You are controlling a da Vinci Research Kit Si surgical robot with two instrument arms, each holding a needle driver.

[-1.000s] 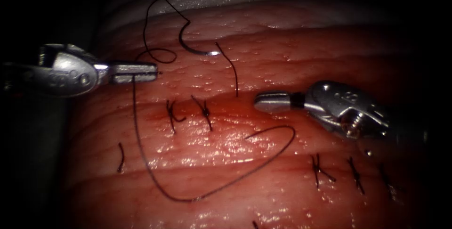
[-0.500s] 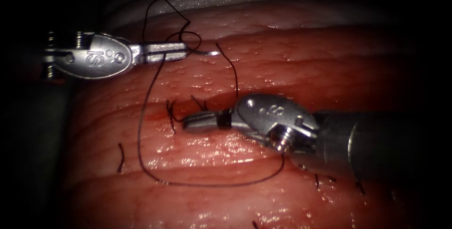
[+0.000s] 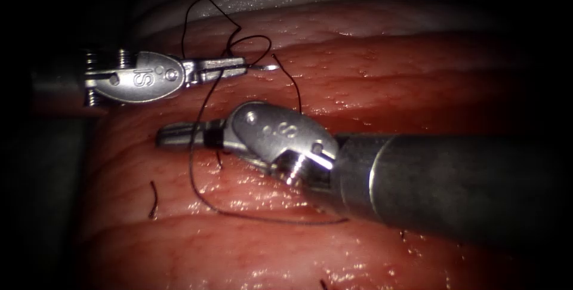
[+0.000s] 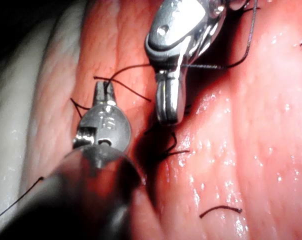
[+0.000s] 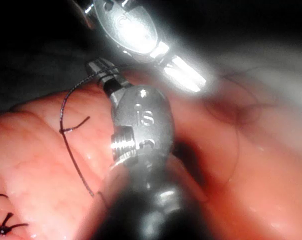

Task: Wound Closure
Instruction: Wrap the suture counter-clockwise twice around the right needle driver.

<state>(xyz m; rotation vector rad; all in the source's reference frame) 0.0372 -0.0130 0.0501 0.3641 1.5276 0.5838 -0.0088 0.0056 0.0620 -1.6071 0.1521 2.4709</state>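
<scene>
Tissue (image 3: 418, 75) spans the field, its cut running across under the R tool (image 3: 176, 135), whose fingers sit together, empty, long axis left-right along the cut. L tool (image 3: 230, 67), above, is nearer the needle (image 3: 262, 67): fingers clamped on thread (image 3: 200, 164) right by it. Needle lies loose on the tissue, tip poking right, just past the L fingers. No containers.

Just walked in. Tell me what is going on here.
Bench suturing on pork tissue. The left tool holds the thread close to the needle, which lies on the tissue, not in it. The right tool, jaws shut and empty, has moved left over the stitched cut in the last second and now sits at the hanging thread, below the left tool. Thread loops across the tissue below both tools.
</scene>
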